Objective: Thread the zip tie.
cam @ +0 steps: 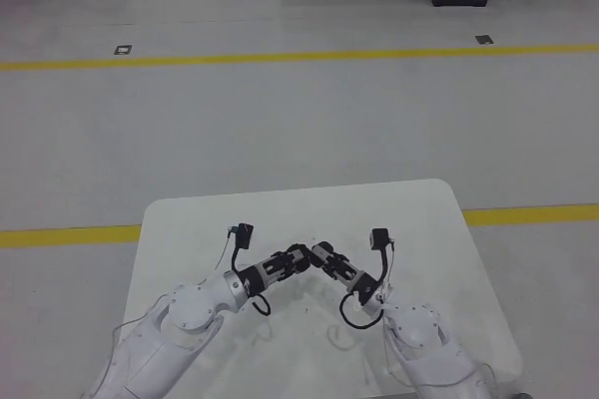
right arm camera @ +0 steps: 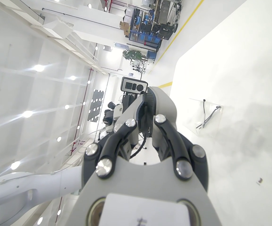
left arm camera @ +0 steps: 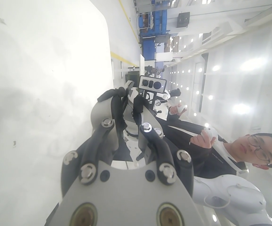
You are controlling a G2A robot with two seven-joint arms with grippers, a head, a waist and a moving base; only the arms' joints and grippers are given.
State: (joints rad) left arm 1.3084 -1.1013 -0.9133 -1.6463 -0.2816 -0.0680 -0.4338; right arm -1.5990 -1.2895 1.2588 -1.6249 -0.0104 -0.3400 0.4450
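Note:
My two arms meet tip to tip above the middle of the white table (cam: 200, 239). The left gripper (cam: 298, 255) comes in from the left and the right gripper (cam: 318, 249) from the right. In the right wrist view the right gripper (right arm camera: 146, 98) is shut, and the left arm's black cable curves behind its fingers. In the left wrist view the left gripper (left arm camera: 129, 95) points at the other arm's wrist camera (left arm camera: 152, 84) just beyond it. Whether it holds a zip tie is hidden.
A clear plastic bag (right arm camera: 206, 116) with a few black zip ties inside lies flat on the table by the left arm. The far half of the table (cam: 309, 204) is bare, up to its rounded corners.

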